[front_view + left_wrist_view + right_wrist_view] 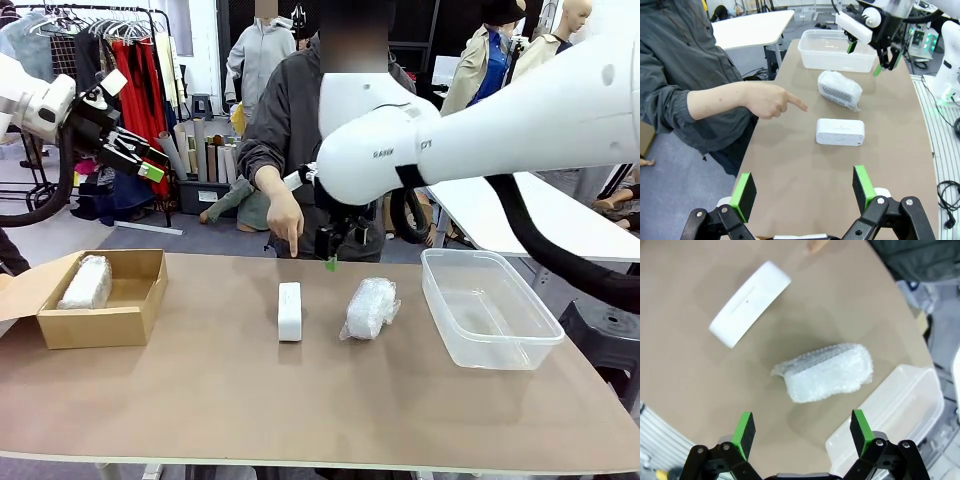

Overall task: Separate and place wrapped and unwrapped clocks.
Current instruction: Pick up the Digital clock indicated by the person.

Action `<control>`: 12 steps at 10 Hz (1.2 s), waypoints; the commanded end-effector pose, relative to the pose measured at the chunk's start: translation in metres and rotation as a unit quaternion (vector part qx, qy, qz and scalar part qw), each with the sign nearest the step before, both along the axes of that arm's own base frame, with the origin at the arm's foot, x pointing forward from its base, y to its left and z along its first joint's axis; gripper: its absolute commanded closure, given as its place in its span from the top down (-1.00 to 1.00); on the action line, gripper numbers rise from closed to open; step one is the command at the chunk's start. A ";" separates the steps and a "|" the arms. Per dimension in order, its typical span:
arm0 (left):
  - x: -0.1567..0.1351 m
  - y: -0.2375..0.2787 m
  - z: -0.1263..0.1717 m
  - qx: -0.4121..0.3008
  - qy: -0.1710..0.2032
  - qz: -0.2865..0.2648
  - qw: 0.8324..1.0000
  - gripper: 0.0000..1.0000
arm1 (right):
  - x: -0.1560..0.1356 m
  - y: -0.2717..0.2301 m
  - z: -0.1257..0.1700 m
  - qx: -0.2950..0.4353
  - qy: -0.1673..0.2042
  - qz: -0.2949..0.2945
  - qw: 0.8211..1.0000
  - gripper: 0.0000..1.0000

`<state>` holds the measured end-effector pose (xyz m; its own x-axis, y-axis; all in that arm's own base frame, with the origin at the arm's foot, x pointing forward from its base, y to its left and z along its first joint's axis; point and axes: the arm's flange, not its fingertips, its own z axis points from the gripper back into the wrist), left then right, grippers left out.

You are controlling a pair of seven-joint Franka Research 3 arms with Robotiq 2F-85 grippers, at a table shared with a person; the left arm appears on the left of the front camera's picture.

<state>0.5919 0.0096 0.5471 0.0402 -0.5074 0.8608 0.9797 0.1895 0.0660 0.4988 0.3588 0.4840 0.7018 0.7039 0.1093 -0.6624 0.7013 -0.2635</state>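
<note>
The left gripper (804, 192) and right gripper (802, 432) are wide open, empty. The crinkly wrapped clock (827, 372) at twelve o'clock could slip from the right one's pinch.

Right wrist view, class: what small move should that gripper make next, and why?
Probably shift the open right gripper sideways over the bare clock: the person's hand points at it, while the gripper hangs above the wrapped clock. Another wrapped one already lies in the cardboard box, so the tub likely awaits the bare one.
</note>
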 end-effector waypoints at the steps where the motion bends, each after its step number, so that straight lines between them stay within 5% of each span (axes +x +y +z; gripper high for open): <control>1: 0.000 0.000 0.001 -0.006 -0.002 0.002 1.000 1.00 | 0.001 0.030 -0.014 -0.011 -0.008 -0.058 0.998 1.00; 4: 0.000 0.000 0.001 -0.006 -0.002 0.002 1.000 1.00 | 0.003 0.048 -0.034 0.055 -0.066 -0.116 0.989 1.00; 11: 0.000 0.000 0.001 -0.006 -0.002 0.002 1.000 1.00 | 0.003 0.050 -0.040 0.060 -0.035 -0.113 0.991 1.00; 12: 0.000 0.000 0.001 -0.006 -0.002 0.002 1.000 1.00 | 0.003 0.053 -0.050 0.059 -0.078 -0.213 0.972 1.00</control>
<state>0.5919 0.0096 0.5471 0.0402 -0.5074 0.8608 0.9797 0.1894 0.0659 0.5034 0.4074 0.4419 0.8547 0.4550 0.2498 -0.4119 0.8874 -0.2068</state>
